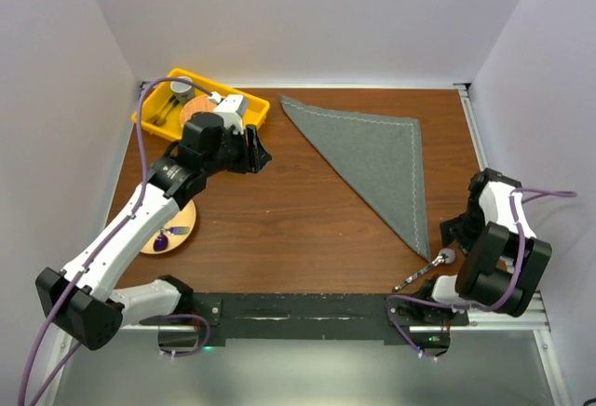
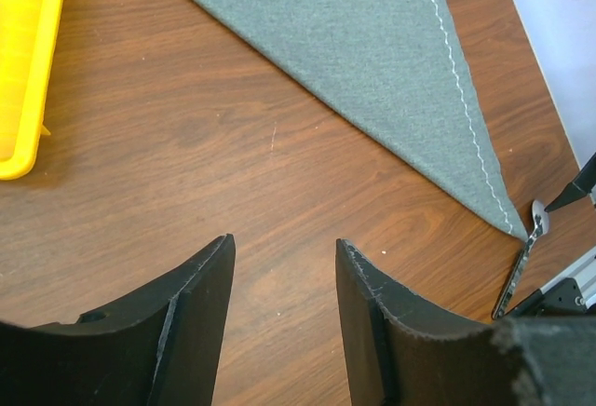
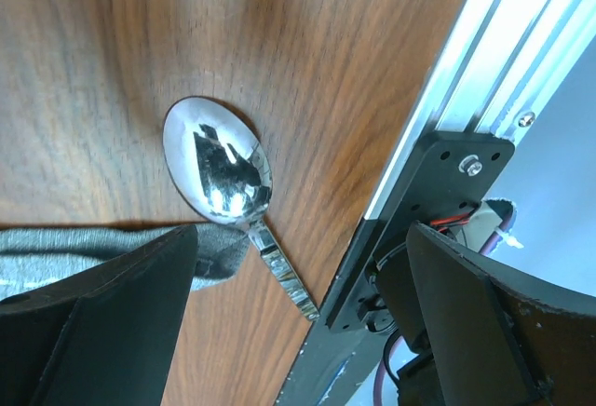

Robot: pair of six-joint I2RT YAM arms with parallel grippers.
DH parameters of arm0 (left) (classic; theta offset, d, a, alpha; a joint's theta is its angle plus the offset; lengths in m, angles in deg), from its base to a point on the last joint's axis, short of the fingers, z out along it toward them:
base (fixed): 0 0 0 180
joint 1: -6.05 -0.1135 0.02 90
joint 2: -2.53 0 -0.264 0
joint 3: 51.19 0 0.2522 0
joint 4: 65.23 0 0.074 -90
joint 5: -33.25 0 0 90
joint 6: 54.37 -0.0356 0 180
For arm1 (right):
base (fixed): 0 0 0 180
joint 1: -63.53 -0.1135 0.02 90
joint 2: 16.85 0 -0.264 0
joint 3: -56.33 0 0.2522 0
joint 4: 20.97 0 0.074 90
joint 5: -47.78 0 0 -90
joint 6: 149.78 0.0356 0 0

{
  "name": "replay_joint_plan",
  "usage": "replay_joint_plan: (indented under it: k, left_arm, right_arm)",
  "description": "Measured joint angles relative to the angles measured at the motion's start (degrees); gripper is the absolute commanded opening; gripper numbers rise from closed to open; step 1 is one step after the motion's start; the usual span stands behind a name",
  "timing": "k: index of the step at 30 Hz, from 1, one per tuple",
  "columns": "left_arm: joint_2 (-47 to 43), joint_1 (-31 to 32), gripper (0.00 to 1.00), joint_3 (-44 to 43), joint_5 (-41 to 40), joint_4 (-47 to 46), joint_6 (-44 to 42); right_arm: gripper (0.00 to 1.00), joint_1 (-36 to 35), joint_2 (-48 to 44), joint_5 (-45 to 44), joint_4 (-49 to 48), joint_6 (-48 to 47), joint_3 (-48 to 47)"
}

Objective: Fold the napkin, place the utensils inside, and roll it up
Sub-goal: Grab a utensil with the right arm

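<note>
The napkin (image 1: 372, 156) lies folded into a grey-green triangle on the right half of the table, its sharp corner pointing at the front edge. A shiny spoon (image 1: 430, 269) lies just past that corner. In the right wrist view the napkin's tip (image 3: 102, 250) touches the neck of the spoon (image 3: 219, 159). My right gripper (image 3: 303, 234) hovers open by the spoon's bowl, holding nothing; from above the right gripper (image 1: 454, 232) sits by the napkin's corner. My left gripper (image 1: 261, 156) is open and empty beside the yellow tray, over bare wood (image 2: 284, 243) to the left of the napkin (image 2: 372, 61).
A yellow tray (image 1: 156, 115) with several small items stands at the back left. A round wooden plate (image 1: 182, 231) with a purple object lies near the left arm. The black base bar (image 1: 307, 313) and an aluminium rail (image 3: 484, 52) run along the front edge, close to the spoon's handle.
</note>
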Motion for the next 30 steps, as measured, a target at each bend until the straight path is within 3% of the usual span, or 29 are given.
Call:
replay_joint_plan:
  k: [14, 22, 30]
  left_arm:
    - [2.2, -2.3, 0.53, 0.1, 2.8, -2.3, 2.1]
    - [2.4, -2.7, 0.53, 0.4, 3.1, -3.5, 2.7]
    - [2.4, -3.6, 0.53, 2.2, 3.3, -3.9, 2.7]
  right_arm:
    - [0.98, 0.0, 7.4, 0.4, -0.5, 0.1, -0.1]
    - [0.90, 0.0, 4.3, 4.7, -2.6, 1.7, 0.3]
    - [0.95, -0.1, 4.3, 9.6, -8.6, 6.1, 3.5]
